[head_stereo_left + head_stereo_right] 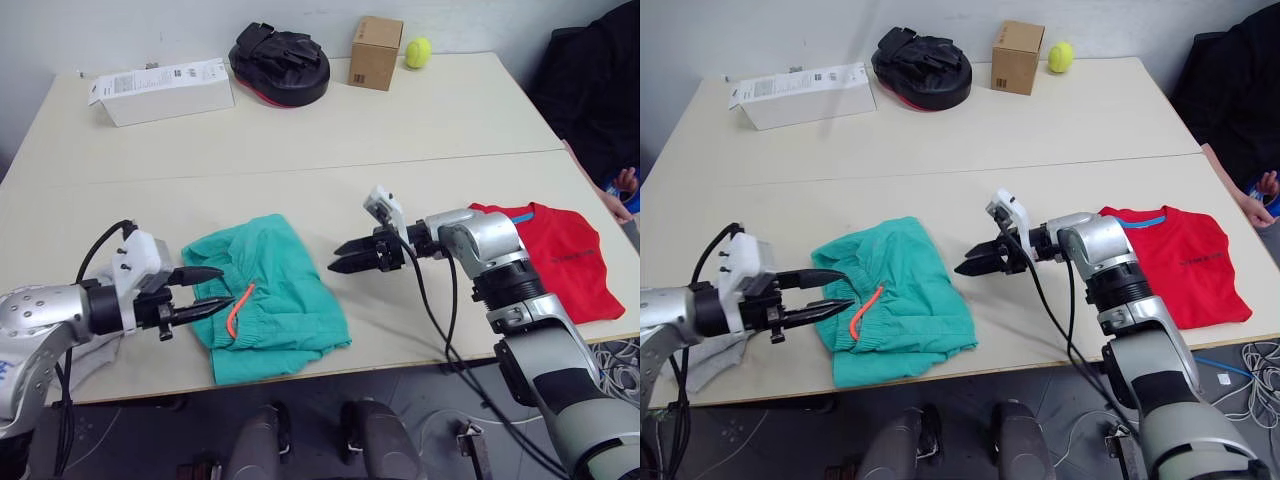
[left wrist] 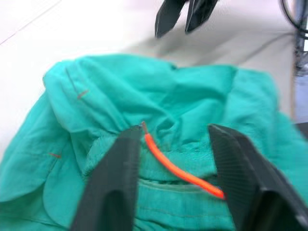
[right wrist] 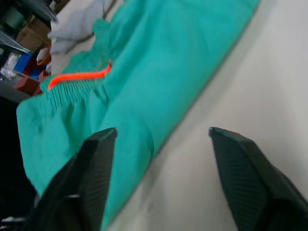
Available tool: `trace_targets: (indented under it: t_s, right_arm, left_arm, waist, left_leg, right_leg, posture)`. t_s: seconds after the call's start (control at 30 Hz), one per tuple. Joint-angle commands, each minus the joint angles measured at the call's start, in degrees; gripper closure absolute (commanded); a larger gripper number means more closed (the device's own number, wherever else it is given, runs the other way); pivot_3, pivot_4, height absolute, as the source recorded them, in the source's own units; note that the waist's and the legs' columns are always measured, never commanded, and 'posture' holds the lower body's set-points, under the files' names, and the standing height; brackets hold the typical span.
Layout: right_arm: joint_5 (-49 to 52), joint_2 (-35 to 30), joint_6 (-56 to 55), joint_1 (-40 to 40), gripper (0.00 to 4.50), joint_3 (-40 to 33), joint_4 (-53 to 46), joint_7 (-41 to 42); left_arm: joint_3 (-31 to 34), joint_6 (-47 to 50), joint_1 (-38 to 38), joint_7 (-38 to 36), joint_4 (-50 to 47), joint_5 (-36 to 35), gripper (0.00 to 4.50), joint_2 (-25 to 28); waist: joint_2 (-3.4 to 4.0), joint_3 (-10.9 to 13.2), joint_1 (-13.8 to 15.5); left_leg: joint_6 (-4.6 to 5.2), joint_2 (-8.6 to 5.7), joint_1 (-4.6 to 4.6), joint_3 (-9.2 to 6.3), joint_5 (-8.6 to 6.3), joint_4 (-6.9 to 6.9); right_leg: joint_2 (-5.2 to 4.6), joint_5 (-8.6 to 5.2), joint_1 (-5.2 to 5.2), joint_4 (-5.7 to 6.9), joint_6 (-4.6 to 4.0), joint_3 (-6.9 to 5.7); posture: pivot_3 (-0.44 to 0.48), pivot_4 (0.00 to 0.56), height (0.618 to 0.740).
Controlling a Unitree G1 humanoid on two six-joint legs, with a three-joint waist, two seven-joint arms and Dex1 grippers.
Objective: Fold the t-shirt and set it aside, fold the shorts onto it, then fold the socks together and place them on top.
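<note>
Two garments lie on the pale bench, well apart from each other. The shorts are a teal-green heap near the front edge, rumpled and partly doubled over, with soft creases running across the cloth. Their gathered waistband faces the robot's left, and a bright orange drawstring trails out of it in a short curve. The t-shirt sits toward the robot's right, bright red, lying fairly flat, with a blue band at the collar and a small dark print on the chest. A bit of light grey fabric, likely the socks, lies at the front left edge under the left arm; too little of it shows to tell its form.

The left end effector hovers at the waistband side of the shorts, fingers spread apart, with the drawstring lying between them in the left wrist view and nothing gripped. The right end effector is just beside the shorts' opposite edge, over bare bench, its fingers also parted and empty.

Along the far side stand a white box, a black padded mitt, a small cardboard box and a yellow-green ball.
</note>
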Motion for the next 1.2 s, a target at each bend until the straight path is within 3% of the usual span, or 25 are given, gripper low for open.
trace_targets:
  t_s: [0.03,0.1,0.13,0.57,0.77,0.87,1.2]
  right_arm:
    - [-0.4,2.7,0.7,-4.0,0.0,-0.7,5.9,-0.4]
    - [-0.7,4.1,0.6,-4.9,0.0,-0.6,8.3,-0.3]
    - [-0.7,5.0,1.0,-5.4,0.0,-0.3,9.3,0.2]
    - [-4.0,15.7,3.4,-3.7,0.0,6.6,7.2,0.0]
    - [-4.6,16.4,5.3,-1.9,0.0,7.6,6.2,-0.8]
    - [-4.3,16.7,6.6,-1.5,0.65,6.1,6.8,-2.5]
    - [-1.2,14.6,9.8,-0.2,4.07,3.3,3.3,-2.3]
  left_arm:
    - [5.0,1.5,2.6,0.8,-3.0,-1.8,0.75,1.2]
    - [5.3,1.5,3.4,1.4,-3.5,-1.6,0.13,1.4]
    - [5.4,1.4,3.7,1.6,-3.8,-1.5,0.05,1.4]
    - [4.3,1.3,3.0,4.0,-5.1,-1.4,0.05,2.1]
    - [2.9,0.7,2.1,4.9,-4.8,-0.9,0.05,2.1]
    - [1.7,0.2,1.3,5.3,-4.5,-0.4,0.0,2.0]
    - [-0.8,-0.6,-1.0,5.7,-3.8,-0.2,0.0,2.0]
  waist:
    - [0.01,0.0,-0.1]
    - [0.01,0.0,0.0]
    - [0.01,0.0,0.1]
    - [-0.01,0.0,-0.3]
    - [-0.02,0.0,-0.9]
    - [-0.03,0.0,-0.8]
    - [-0.12,-0.1,-0.8]
  left_leg:
    - [0.0,0.0,0.0,0.0,0.01,0.01]
    - [0.0,0.0,0.01,0.0,0.02,0.03]
    - [0.0,-0.01,0.0,0.0,0.02,0.03]
    - [-0.11,0.02,0.04,0.0,-0.06,-0.05]
    - [-0.13,0.01,0.04,0.0,-0.08,-0.11]
    - [-0.14,0.01,0.04,0.0,-0.09,-0.1]
    - [-0.13,0.01,0.05,0.0,-0.09,-0.09]
  right_leg:
    - [0.01,0.0,0.0,0.01,0.0,0.01]
    - [0.01,0.0,0.01,0.02,0.0,0.01]
    - [0.01,0.0,0.01,0.02,0.0,0.02]
    - [0.03,0.0,0.01,0.0,0.0,0.04]
    - [0.03,0.0,0.01,-0.01,0.0,0.04]
    - [0.03,0.0,0.01,-0.02,0.0,0.04]
    - [0.03,0.0,0.03,-0.03,0.0,0.04]
  posture:
    - [0.0,0.15,0.74]
    - [0.0,0.15,0.74]
    - [0.0,0.15,0.74]
    - [0.0,0.15,0.74]
    - [0.0,0.15,0.74]
    - [0.0,0.15,0.74]
    - [0.0,0.15,0.74]
